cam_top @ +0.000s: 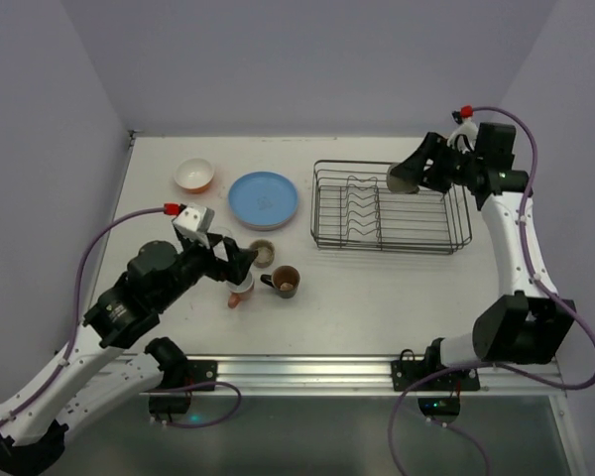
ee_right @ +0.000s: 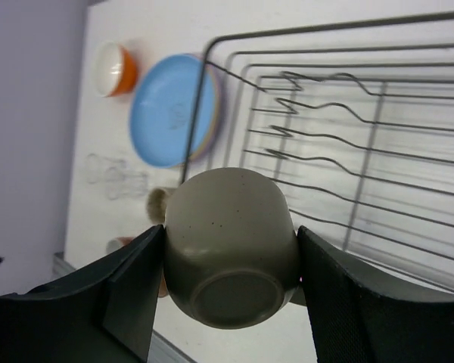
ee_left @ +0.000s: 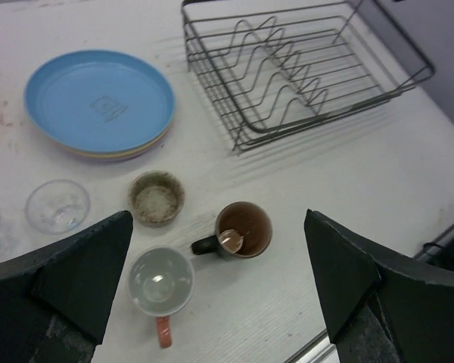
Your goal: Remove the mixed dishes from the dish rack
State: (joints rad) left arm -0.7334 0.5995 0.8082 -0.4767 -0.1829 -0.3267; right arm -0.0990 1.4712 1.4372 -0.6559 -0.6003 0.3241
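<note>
Right wrist view: the right pincer (ee_right: 228,234) pinches the olive mug (ee_right: 231,261) by its sides, base toward the camera. The mug hangs over the far right part of the rack (ee_right: 378,144), which otherwise looks bare.

This appears to be the last piece to come out. To do it well, raise the mug clear of the rack's rim and prongs before moving sideways. Then carry it toward the bench's (cam_top: 377,288) near edge, where the pink mug (cam_top: 240,290), brown mug (cam_top: 285,281) and beige mug (cam_top: 263,251) sit. It seems to be on its side, so turn it upright and set it in a bare spot, touching none of them.

The right arm reaches up along the bench's right edge, wrist bent left over the rack. The left pincer (ee_left: 218,217) hovers spread wide and holding nothing above the pink mug.
</note>
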